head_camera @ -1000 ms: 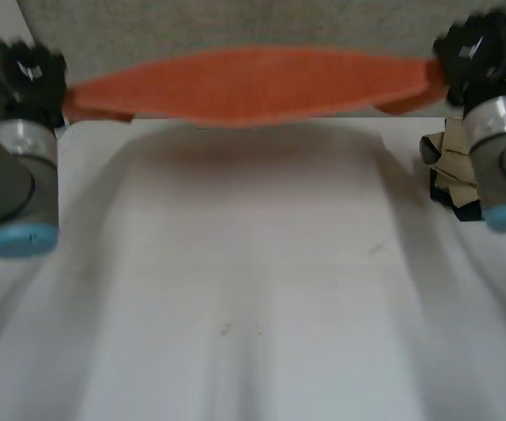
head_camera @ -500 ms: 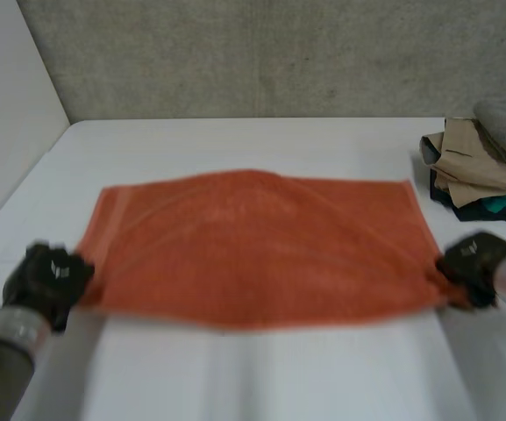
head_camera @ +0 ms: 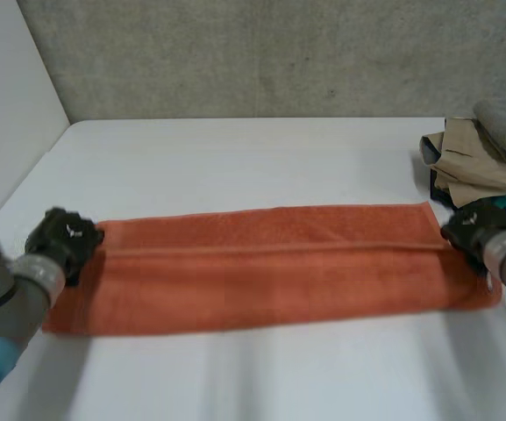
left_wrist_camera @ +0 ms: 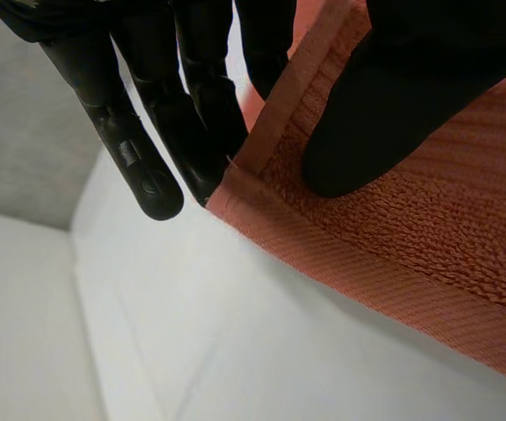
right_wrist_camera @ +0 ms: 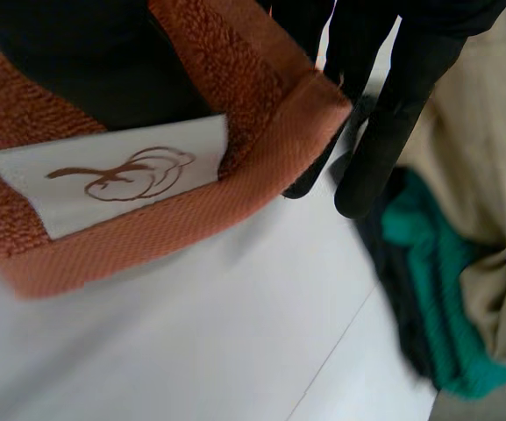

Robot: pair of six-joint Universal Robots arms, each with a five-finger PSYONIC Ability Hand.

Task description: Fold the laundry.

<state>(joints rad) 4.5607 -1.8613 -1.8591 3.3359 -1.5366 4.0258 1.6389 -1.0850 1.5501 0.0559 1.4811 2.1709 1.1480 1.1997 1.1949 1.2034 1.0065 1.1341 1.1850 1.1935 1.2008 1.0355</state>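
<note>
Left hand (head_camera: 64, 241): set at the left short end of the towel (head_camera: 270, 272), thumb pressed on the upper face of a corner, straight fingers running along and under the hem, so the cloth is pinched between them. Right hand (head_camera: 476, 226): at the opposite short end, thumb on the terry beside a white label (right_wrist_camera: 112, 180), fingers passing beneath the corner; likewise clamped on the cloth. Both forearms reach in low from the near side, one at each end. Towel: orange, not yet lying flat, its held edge still carried just above the worktop (head_camera: 235, 158) as a long narrow band, long axis running straight across from one hand to the other. A line along its length suggests a doubled layer. Governing relation, as judged: each hand has its own end and neither is nearer the middle, so a further fold would likely carry one short end along that axis toward the other. Pile of clothes (head_camera: 481, 167): beige, grey, teal and dark items heaped at the far right of the worktop, just beyond the right hand. It could crowd a move on that side. Grey wall (head_camera: 235, 53): behind the far edge.
</note>
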